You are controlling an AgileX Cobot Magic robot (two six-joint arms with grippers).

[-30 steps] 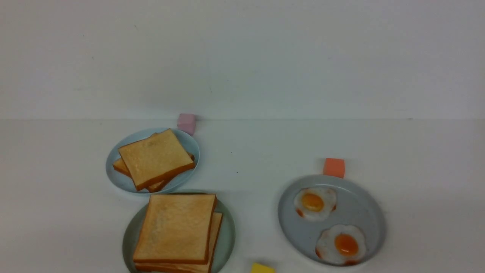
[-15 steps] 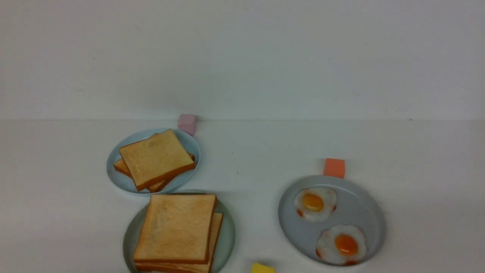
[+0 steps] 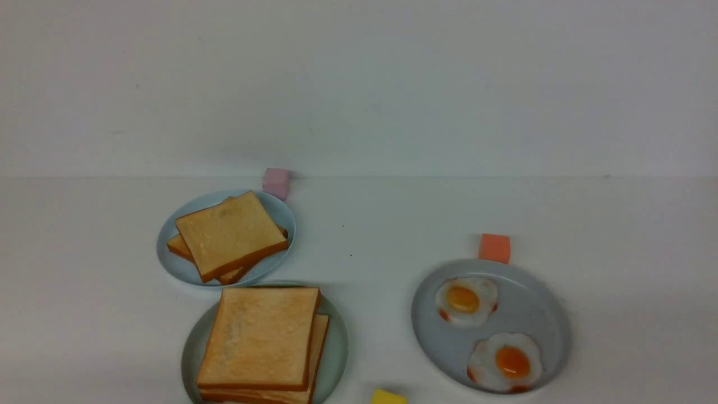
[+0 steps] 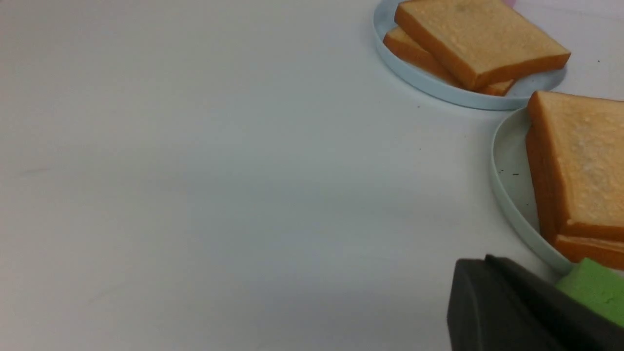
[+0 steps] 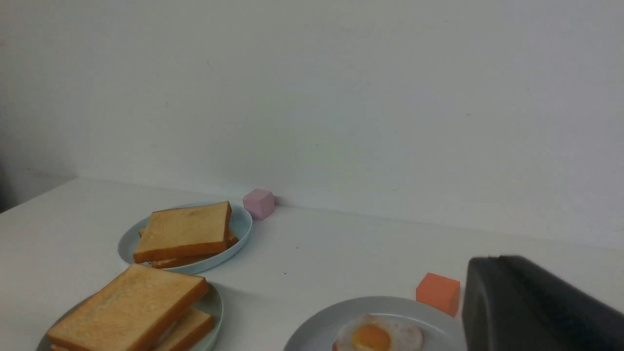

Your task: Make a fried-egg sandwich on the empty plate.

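The left gripper (image 4: 516, 302) is closed, with a green block (image 4: 594, 290) just beside it. The fried-egg sandwich (image 3: 261, 339) lies on the mint plate (image 3: 193, 348) at the front left; I cannot see its egg. Of the right gripper (image 5: 526, 302) I see only one dark finger, but it is closed.

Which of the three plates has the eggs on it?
The grey-blue plate on the right, holding two fried eggs. The other two plates, on the left, carry only toast.
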